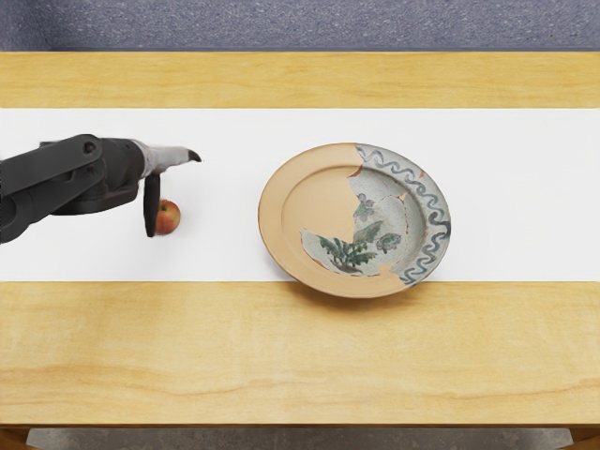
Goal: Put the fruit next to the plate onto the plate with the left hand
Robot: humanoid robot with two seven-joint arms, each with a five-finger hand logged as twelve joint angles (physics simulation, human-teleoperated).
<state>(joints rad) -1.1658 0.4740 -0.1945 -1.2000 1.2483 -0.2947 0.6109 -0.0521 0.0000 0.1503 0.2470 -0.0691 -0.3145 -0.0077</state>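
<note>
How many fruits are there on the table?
1. A small red apple lies on the white strip, left of the plate, right beside the left hand. The plate holds no fruit; the hand could hide another.

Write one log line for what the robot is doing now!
left hand: open, close beside apple | apple: left of plate, not on it | plate: no fruit on it | right hand: not in view

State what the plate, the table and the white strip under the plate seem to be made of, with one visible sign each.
The plate looks like earthenware: matt tan body, partly covered by white glaze painted blue and green. The table looks wooden: light grain lines, smooth finish. The white strip is unclear, perhaps cloth or paper: flat, matt.
</note>
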